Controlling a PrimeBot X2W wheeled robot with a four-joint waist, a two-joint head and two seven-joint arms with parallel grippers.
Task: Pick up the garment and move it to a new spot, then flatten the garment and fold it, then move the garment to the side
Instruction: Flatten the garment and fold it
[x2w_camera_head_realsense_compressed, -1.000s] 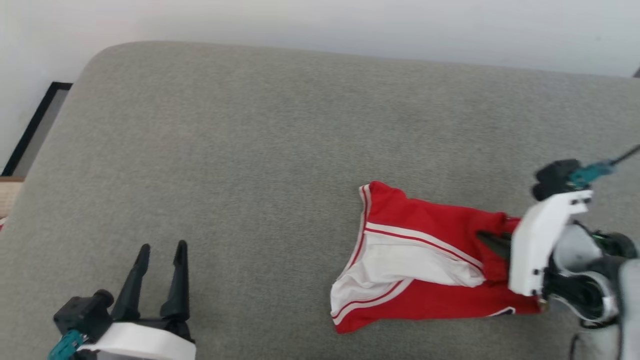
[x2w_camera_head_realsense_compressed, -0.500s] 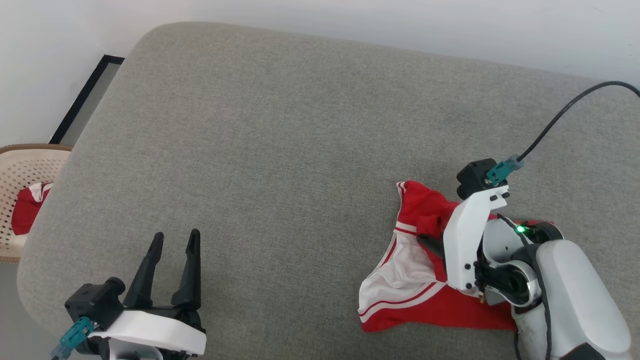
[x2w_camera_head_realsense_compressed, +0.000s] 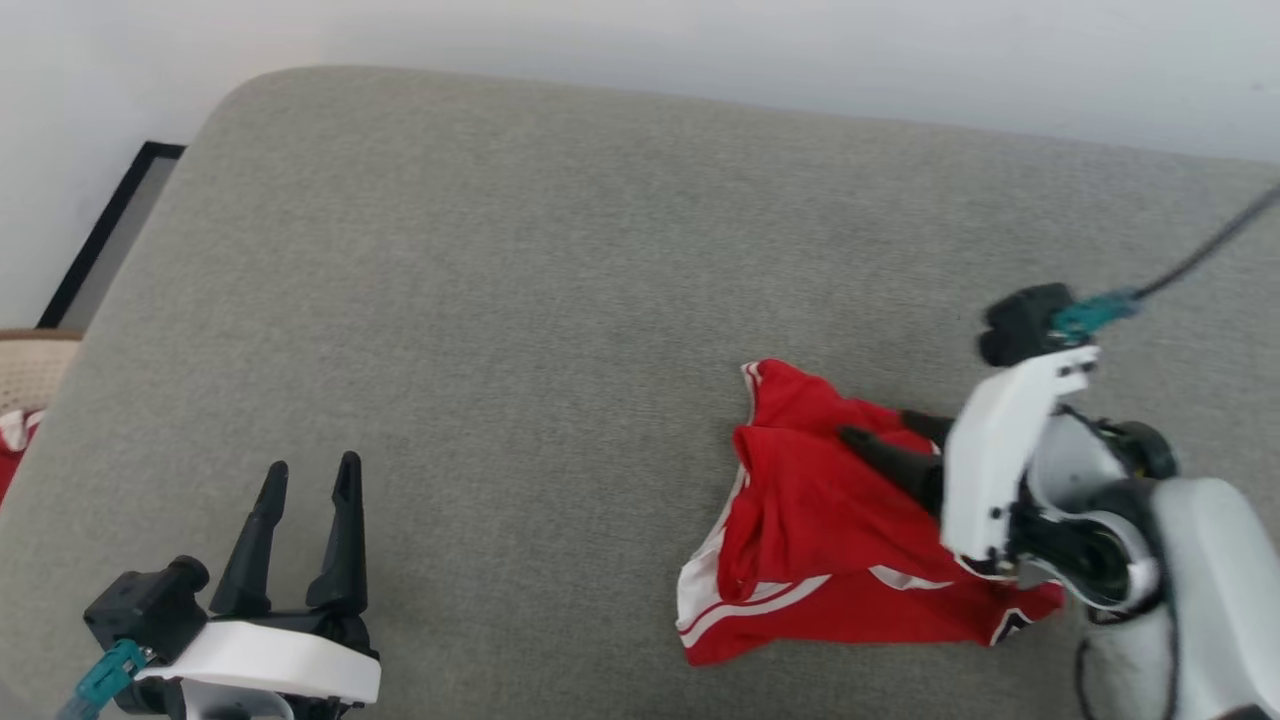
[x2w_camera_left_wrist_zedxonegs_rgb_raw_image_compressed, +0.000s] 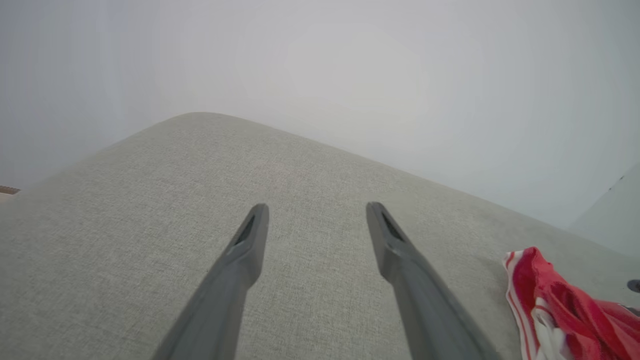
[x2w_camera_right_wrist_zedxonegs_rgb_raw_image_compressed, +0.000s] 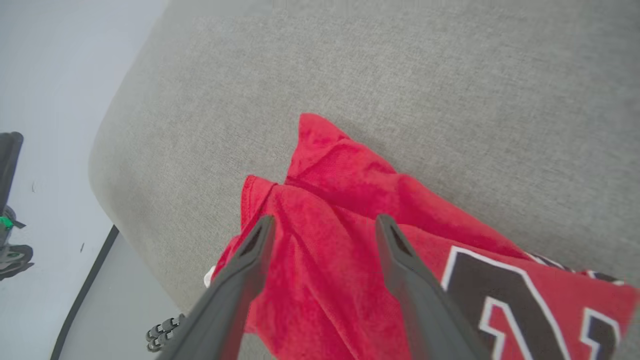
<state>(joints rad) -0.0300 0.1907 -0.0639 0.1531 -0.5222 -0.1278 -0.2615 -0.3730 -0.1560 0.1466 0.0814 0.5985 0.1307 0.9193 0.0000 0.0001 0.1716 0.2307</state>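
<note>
The garment (x2w_camera_head_realsense_compressed: 820, 530), a red jersey with white striped trim, lies bunched on the right half of the grey cushion (x2w_camera_head_realsense_compressed: 550, 250). Red cloth is folded over most of its white part. My right gripper (x2w_camera_head_realsense_compressed: 875, 424) hovers over the garment's upper right, fingers pointing left, open and holding nothing. In the right wrist view the open right gripper (x2w_camera_right_wrist_zedxonegs_rgb_raw_image_compressed: 325, 219) frames red cloth (x2w_camera_right_wrist_zedxonegs_rgb_raw_image_compressed: 350, 180), with black white-outlined numerals (x2w_camera_right_wrist_zedxonegs_rgb_raw_image_compressed: 500, 290) to the right. My left gripper (x2w_camera_head_realsense_compressed: 312, 463) stands open at the lower left, far from the garment. The left wrist view has the left gripper (x2w_camera_left_wrist_zedxonegs_rgb_raw_image_compressed: 317, 206) over bare cushion and the garment (x2w_camera_left_wrist_zedxonegs_rgb_raw_image_compressed: 560, 305) at lower right.
A woven basket (x2w_camera_head_realsense_compressed: 30, 360) holding some red cloth (x2w_camera_head_realsense_compressed: 8, 450) sits past the cushion's left edge, near a black-framed panel (x2w_camera_head_realsense_compressed: 110, 230) on the floor. A white wall runs behind the cushion. A dark cable (x2w_camera_head_realsense_compressed: 1200, 255) trails from my right wrist.
My right gripper has opened and let go of the garment, whose red cloth has dropped over the white sleeve. The head camera has shifted. The left gripper stays open.
</note>
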